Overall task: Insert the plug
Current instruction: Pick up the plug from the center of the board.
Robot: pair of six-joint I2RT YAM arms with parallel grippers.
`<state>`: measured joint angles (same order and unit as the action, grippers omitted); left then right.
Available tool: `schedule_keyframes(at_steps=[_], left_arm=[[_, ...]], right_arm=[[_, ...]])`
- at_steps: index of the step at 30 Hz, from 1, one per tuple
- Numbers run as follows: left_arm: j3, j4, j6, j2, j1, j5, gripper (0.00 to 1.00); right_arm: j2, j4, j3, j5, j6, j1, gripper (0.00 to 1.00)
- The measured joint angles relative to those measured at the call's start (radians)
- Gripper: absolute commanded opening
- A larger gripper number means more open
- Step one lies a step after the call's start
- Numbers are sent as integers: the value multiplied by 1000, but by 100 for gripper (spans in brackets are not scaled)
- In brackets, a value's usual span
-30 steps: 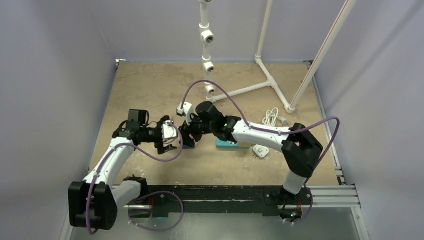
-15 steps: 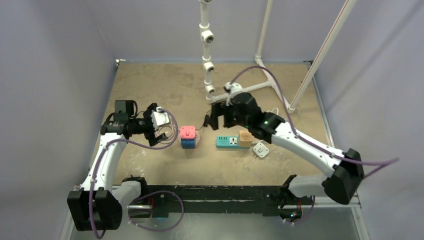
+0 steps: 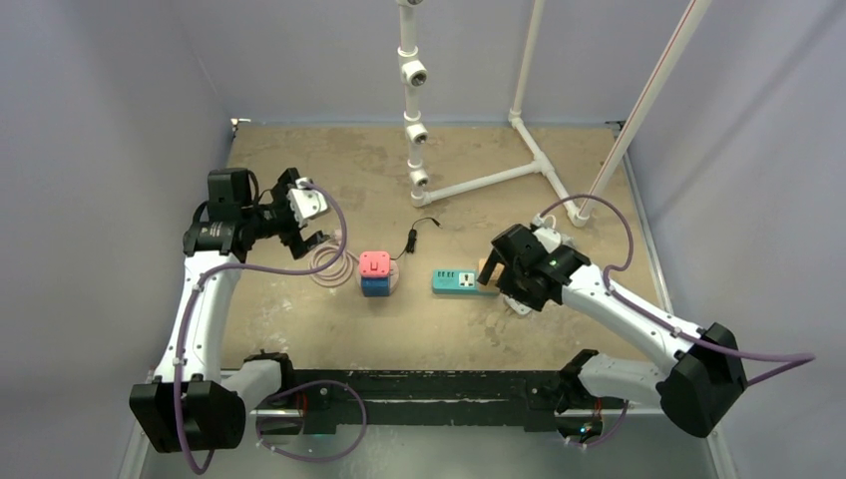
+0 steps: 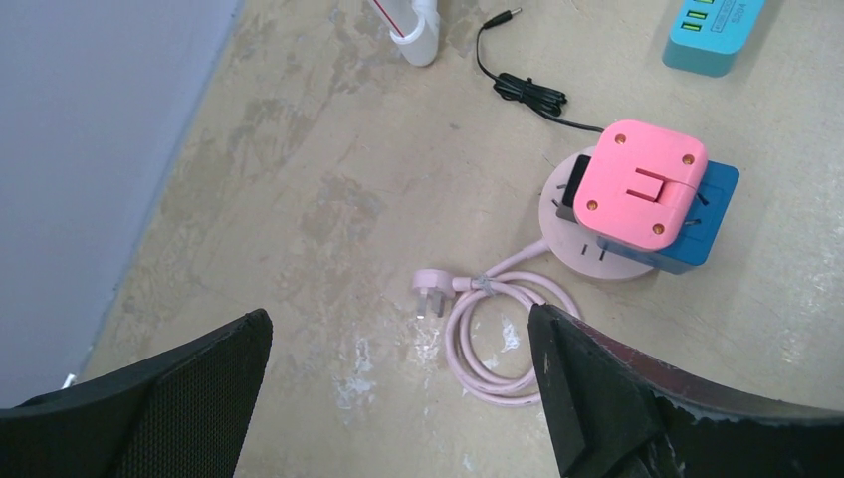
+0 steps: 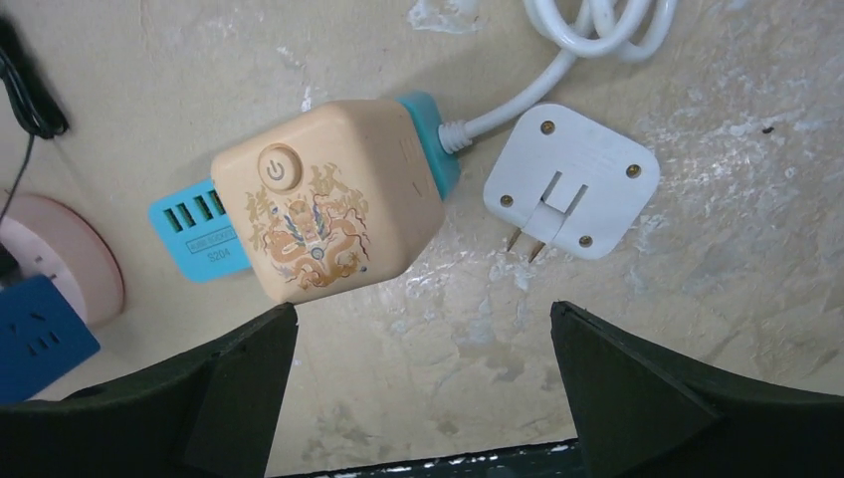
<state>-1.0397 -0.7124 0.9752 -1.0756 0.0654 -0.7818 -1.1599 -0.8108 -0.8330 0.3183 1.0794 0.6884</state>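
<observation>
pink adapter point(image 4: 642, 184) | screw face up | atop blue cube point(image 4: 713, 229) | on round pink base point(image 4: 557, 227)

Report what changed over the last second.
Both arms left the middle: the left fingers drew back toward the left wall, the right fingers swung right, over the orange cube. Both opened wider and hold nothing. The pink adapter stack and teal strip stayed put.

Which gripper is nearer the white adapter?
Right. The right gripper hangs just above the white adapter; the left gripper is far off, beyond the pink cube.
</observation>
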Motion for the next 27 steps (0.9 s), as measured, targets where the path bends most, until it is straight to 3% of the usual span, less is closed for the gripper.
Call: schedule_keyframes(at_steps=[9, 22, 27], left_arm=[[-38, -8, 3, -6, 0, -33, 99], [-38, -6, 3, -15, 0, -56, 99], [-38, -6, 3, -15, 0, -53, 99]], right_arm=[[32, -4, 108, -13, 71, -214, 99], [-16, 29, 85, -22, 3, -219, 95], [-128, 59, 89, -21, 2, -219, 90]])
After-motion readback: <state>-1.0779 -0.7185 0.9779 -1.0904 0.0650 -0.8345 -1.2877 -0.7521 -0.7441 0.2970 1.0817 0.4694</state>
